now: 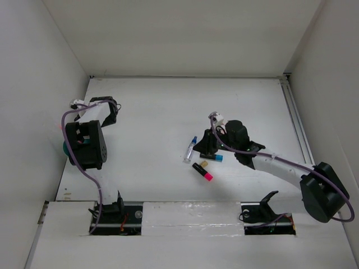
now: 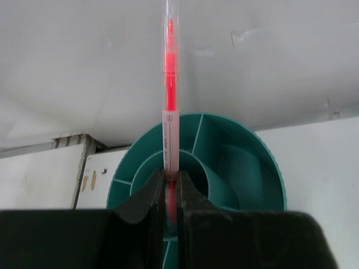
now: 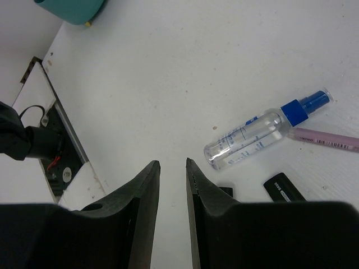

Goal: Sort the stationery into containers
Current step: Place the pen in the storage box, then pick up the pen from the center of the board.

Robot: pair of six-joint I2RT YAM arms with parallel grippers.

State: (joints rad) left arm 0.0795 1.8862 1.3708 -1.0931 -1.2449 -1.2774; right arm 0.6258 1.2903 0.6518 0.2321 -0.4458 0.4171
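Observation:
My left gripper [image 2: 169, 180] is shut on a thin pink pen [image 2: 170, 126] with a red core. It holds the pen upright over the inner ring of the round teal organizer [image 2: 249, 168]. In the top view that gripper [image 1: 84, 147] hangs at the table's left edge and hides most of the organizer [image 1: 65, 150]. My right gripper [image 3: 173, 163] is open and empty well above the table. To its right lie a clear blue-capped spray bottle [image 3: 259, 134], a second pink pen [image 3: 325, 139] and a black marker [image 3: 283, 188].
In the top view the right gripper [image 1: 208, 144] stands mid-table among the clear bottle [image 1: 190, 150], a blue-ended marker [image 1: 216, 157], a tan bit [image 1: 204, 163] and a pink-ended marker [image 1: 202, 172]. White walls enclose the table.

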